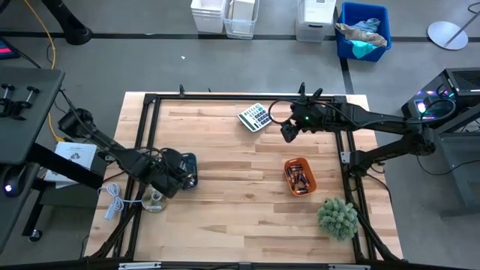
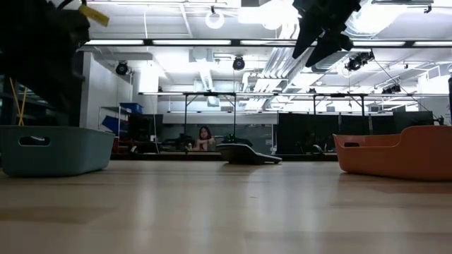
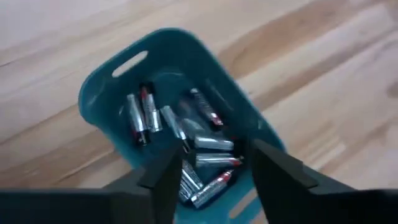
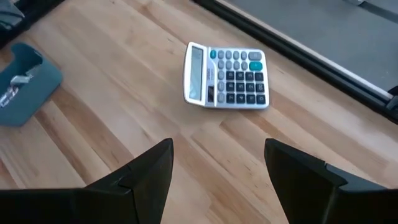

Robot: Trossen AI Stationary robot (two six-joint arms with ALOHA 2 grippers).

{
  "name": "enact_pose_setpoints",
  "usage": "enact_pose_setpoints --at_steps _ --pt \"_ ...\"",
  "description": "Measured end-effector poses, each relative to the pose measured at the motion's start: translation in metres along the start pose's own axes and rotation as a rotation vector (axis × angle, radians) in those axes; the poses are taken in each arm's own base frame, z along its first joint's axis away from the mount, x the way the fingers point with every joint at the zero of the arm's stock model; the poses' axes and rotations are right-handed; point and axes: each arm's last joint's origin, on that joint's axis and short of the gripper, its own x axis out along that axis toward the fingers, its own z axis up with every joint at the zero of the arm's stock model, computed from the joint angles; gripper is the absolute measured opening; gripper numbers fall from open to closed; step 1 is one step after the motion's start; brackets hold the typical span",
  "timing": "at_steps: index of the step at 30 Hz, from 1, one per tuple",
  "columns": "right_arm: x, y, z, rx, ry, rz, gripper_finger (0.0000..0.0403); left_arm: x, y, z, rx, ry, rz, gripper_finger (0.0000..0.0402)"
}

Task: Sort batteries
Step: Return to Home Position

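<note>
Left gripper [image 3: 214, 158]: jaws apart, nothing between them, hanging just above blue bin [image 3: 99, 93] near left edge of counter [image 1: 232, 202]. Silvery batteries [image 3: 146, 115] heaped inside that bin. Right gripper [image 4: 219, 148]: spread wide, empty, raised over bare wood just beside calculator [image 4: 227, 76], far side. Dark batteries [image 1: 300, 180] lie in orange bin [image 1: 312, 172], right half, well apart from blue bin.

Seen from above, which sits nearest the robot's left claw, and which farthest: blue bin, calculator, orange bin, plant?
1. blue bin, directly under the left gripper.
2. calculator, mid-table, picture's top.
3. orange bin, right half.
4. plant, lower right corner.
</note>
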Motion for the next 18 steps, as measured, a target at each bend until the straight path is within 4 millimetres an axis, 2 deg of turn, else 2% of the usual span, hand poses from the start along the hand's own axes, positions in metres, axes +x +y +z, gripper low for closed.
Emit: enact_pose_setpoints --at_steps 2,4,7,9,12,14,16,18 --pt "0.000 -0.001 -0.001 -0.004 0.017 -0.002 0.0247 -0.005 0.001 0.004 0.024 -0.014 -0.054 0.0191" --pt "0.000 -0.002 -0.004 -0.011 0.047 -0.002 0.0247 -0.016 0.001 0.009 0.053 -0.110 -0.153 0.0205" --pt "-0.002 -0.003 -0.011 -0.013 0.128 -0.005 0.0247 -0.034 0.006 0.017 0.091 -0.301 -0.277 0.0209" --pt "-0.004 -0.002 -0.018 -0.028 0.176 -0.012 0.0246 -0.036 0.019 0.019 0.122 -0.360 -0.305 0.0203" --pt "-0.010 0.000 -0.024 -0.029 0.200 -0.011 0.0229 -0.029 0.044 0.022 0.107 -0.448 -0.339 0.0178" --pt "-0.015 0.003 -0.026 -0.003 0.188 0.009 0.0202 -0.020 0.059 0.023 0.084 -0.505 -0.383 0.0150" --pt "-0.021 0.006 -0.028 0.011 0.187 0.029 0.0158 -0.013 0.070 0.022 0.082 -0.559 -0.450 0.0111" --pt "-0.030 0.007 -0.029 0.016 0.201 0.056 0.0096 -0.005 0.080 0.021 0.087 -0.611 -0.520 0.0062"
